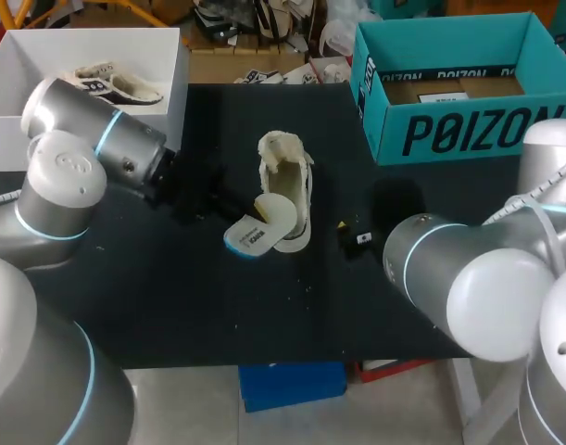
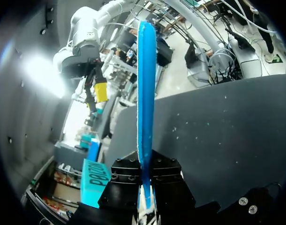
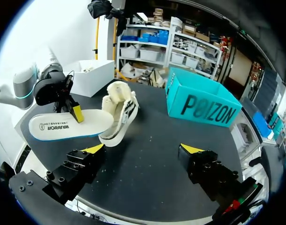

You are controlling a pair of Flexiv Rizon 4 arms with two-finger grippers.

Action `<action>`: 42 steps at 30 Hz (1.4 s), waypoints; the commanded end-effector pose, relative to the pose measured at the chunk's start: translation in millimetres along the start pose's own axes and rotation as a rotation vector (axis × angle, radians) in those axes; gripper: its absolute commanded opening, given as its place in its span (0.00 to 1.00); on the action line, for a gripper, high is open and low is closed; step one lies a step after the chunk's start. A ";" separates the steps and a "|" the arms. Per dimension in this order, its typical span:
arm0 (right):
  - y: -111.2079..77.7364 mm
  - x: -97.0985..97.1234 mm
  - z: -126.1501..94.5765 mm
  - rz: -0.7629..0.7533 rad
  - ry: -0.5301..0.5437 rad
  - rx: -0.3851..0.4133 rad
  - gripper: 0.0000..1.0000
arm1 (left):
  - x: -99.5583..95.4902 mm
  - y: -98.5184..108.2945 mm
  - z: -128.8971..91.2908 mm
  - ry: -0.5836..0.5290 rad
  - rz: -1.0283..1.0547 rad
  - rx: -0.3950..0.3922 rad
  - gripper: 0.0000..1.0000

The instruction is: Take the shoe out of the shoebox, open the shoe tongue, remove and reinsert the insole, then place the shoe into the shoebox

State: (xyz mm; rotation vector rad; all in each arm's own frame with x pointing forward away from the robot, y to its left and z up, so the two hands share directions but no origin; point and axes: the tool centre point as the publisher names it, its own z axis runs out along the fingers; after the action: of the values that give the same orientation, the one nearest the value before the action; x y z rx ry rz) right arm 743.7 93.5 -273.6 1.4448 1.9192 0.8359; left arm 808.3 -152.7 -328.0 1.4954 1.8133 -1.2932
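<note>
Insole [image 1: 259, 232], flat and white with a thin blue rim and dark print on its top, is held near its middle by the left gripper [image 3: 77, 114], whose fingers are clamped on it from above and below. Its toe end meets the heel opening of the shoe [image 1: 287, 185]; how far it goes in cannot be told. The shoe is cream and soft-looking, with dark side stripes and a crumpled upper, and lies mid-table [image 1: 171, 306] on the matte black, speckled top.

The left wrist view shows the insole only edge-on, as a narrow blue strip rising from between black finger blocks. The head view shows that grip by a yellow fingertip, though the rest of the fingers is lost dark against dark. The right wrist view also shows a yellow tip pressed on the insole's top.

The right gripper [image 3: 143, 149] hangs near the shoe, its jaws spread wide with nothing between them.

The teal cardboard shoebox [image 1: 459, 83] stands open at the far right corner. A white box [image 1: 88, 56] at the far left holds a second shoe [image 1: 120, 83], partly hidden by the left arm.
</note>
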 end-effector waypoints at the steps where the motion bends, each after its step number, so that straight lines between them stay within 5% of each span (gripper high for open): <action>1: -0.9 2.7 0.5 0.002 -0.005 -0.003 1.00 | -2.0 -0.5 5.0 0.015 -0.007 -0.022 0.00; 29: -0.9 2.7 0.5 0.002 -0.005 -0.003 1.00 | -9.1 56.2 31.6 0.044 -0.045 -0.037 0.00; 42: -0.9 2.7 0.5 0.002 -0.005 -0.003 1.00 | -9.9 87.9 37.4 0.081 -0.041 -0.123 0.00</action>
State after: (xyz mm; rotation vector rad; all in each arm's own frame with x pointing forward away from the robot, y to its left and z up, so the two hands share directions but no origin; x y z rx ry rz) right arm 743.5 94.0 -273.8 1.4449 1.9173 0.8349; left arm 880.5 -187.6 -365.7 1.4730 1.9433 -1.1347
